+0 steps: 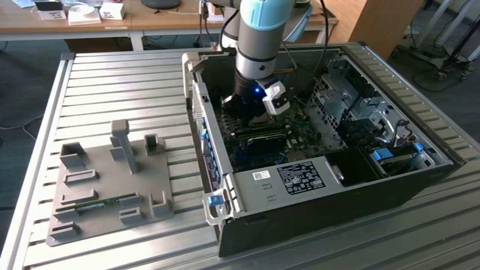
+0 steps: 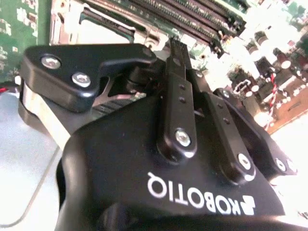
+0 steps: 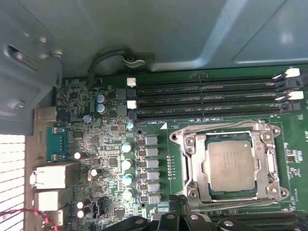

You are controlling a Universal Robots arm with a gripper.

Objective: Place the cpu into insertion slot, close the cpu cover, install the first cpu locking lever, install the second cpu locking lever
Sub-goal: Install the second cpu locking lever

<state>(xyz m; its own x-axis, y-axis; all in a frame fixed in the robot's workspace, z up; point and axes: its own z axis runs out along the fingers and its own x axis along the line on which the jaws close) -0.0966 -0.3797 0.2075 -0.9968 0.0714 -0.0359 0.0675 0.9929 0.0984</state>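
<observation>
The cpu (image 3: 230, 166), a dull silvery square, lies flat in the socket on the green motherboard (image 3: 110, 144). The cpu cover (image 3: 191, 163), a silvery metal frame, lies down around it. A thin metal lever (image 3: 216, 131) runs along the frame's side nearest the memory slots. My gripper (image 3: 179, 204) sits low over the board, just off the socket's corner, away from the memory slots. In the second wrist view my gripper (image 2: 174, 48) looks shut, its black fingertips (image 2: 176, 45) meeting with nothing seen between them. In the exterior view my gripper (image 1: 251, 115) reaches down inside the open computer case (image 1: 315, 185).
Memory slots (image 3: 207, 98) run beside the socket, and a row of capacitors (image 3: 127, 163) stands on its other side. A metal drive cage (image 1: 352, 107) fills the case at the exterior view's right. A grey fixture plate (image 1: 112, 185) lies on the slatted table (image 1: 112, 84).
</observation>
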